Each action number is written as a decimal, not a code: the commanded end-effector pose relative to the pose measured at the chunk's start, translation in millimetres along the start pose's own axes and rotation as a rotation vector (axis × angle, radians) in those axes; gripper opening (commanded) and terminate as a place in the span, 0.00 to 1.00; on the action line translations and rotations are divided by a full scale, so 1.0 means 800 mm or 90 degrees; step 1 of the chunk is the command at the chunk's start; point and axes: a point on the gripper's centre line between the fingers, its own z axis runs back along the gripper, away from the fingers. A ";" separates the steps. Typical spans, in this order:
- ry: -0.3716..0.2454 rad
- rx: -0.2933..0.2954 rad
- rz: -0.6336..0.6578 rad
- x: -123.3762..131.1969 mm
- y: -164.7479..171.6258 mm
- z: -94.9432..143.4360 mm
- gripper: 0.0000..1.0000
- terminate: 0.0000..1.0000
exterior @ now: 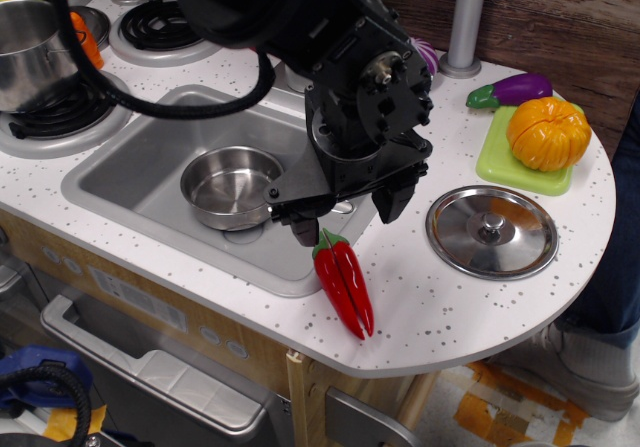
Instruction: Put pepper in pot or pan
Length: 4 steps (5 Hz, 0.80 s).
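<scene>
I have the black hand hanging over the sink's near right corner, fingers spread wide with nothing between them, one fingertip just above the green stem of the long glossy red plastic chili pepper. The pepper lies flat on the white speckled surface, just beside the sink rim, tips pointing toward the front edge with a strip of bare counter left before the drop. The small shallow shiny steel pan sits in the grey sink basin, left of the hand, its handle hidden under the hand. To the right lies a flat round steel lid with a knob, apart from the pepper, open counter between them. A taller steel pot stands on the far-left burner.
</scene>
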 end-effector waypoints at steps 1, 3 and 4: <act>0.000 0.000 0.000 0.000 0.000 0.000 1.00 0.00; -0.003 -0.011 0.008 -0.005 0.006 -0.021 1.00 0.00; 0.008 -0.040 0.025 -0.007 0.010 -0.036 1.00 0.00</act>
